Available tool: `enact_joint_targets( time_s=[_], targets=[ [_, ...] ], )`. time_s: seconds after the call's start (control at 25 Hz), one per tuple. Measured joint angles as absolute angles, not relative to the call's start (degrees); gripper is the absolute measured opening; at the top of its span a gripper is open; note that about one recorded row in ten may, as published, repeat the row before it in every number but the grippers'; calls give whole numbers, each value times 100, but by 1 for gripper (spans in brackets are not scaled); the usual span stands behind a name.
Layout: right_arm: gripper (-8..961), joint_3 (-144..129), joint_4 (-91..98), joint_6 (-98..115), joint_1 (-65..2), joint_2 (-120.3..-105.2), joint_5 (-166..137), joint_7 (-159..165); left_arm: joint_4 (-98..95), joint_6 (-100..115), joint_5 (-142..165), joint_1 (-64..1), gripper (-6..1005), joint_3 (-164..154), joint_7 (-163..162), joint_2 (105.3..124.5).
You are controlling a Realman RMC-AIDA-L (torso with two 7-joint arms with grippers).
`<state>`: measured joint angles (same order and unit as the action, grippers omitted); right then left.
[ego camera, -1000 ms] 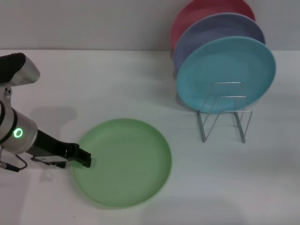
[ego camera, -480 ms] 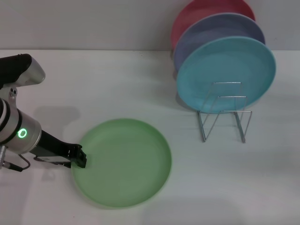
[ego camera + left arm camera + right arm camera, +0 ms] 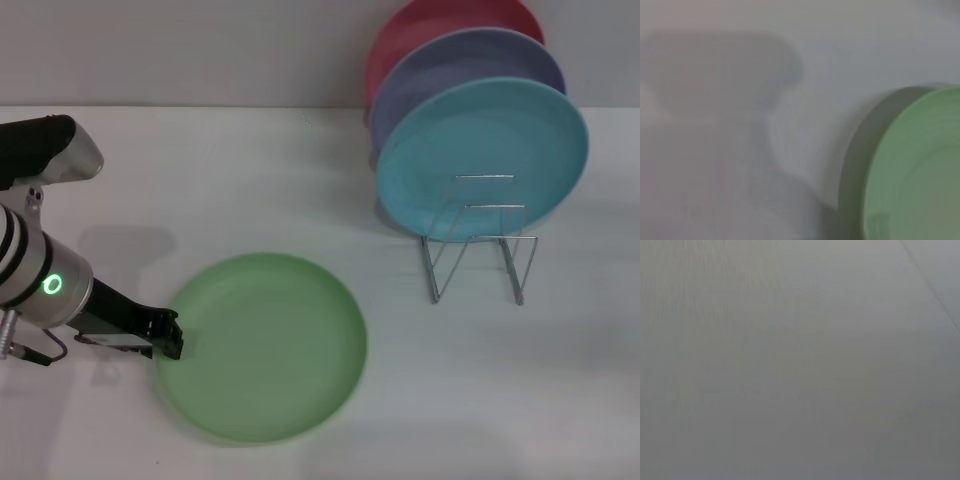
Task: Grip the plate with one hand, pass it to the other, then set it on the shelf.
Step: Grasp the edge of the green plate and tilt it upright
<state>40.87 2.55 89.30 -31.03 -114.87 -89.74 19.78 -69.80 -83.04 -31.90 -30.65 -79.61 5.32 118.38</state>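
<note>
The light green plate [image 3: 265, 345] lies flat on the white table, near its front left. My left gripper [image 3: 175, 337] is low at the plate's left rim and touches or just overlaps its edge. The left wrist view shows that rim [image 3: 920, 165] close up, with a dark shadow beside it. The silver wire shelf [image 3: 478, 250] stands at the right, apart from the plate, and its front slots hold nothing. My right arm is out of view, and the right wrist view shows only a plain grey surface.
A cyan plate [image 3: 480, 150], a purple plate [image 3: 470, 60] and a red plate [image 3: 430, 25] stand upright one behind another at the back of the shelf. The white table [image 3: 250, 180] stretches between the green plate and the shelf.
My left gripper has partly closed, staying in place at the plate's rim. The plate has barely moved.
</note>
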Motion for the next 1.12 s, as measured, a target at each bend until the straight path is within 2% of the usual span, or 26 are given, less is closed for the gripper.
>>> enact_joint_targets(
  time_s=[0.08, 0.28, 0.88, 1.12],
  targets=[
    [741, 4087, 249, 8930, -3103, -11487, -8973, 1978, -6957, -8306, -3190, -3082, 268, -7967, 534, 11839],
    [740, 4087, 237, 8930, -3103, -11487, -8974, 1978, -6957, -8305, -3190, -3103, 174, -8008, 536, 11833],
    [740, 4087, 234, 9002, -3103, -11501, -8974, 1995, -6999, -8310, -3190, -3142, 139, -8024, 606, 11829],
    [741, 4087, 245, 9018, -3103, -11505, -8974, 2045, -7002, -8310, -3193, -3145, 24, -7987, 674, 11823]
  ],
)
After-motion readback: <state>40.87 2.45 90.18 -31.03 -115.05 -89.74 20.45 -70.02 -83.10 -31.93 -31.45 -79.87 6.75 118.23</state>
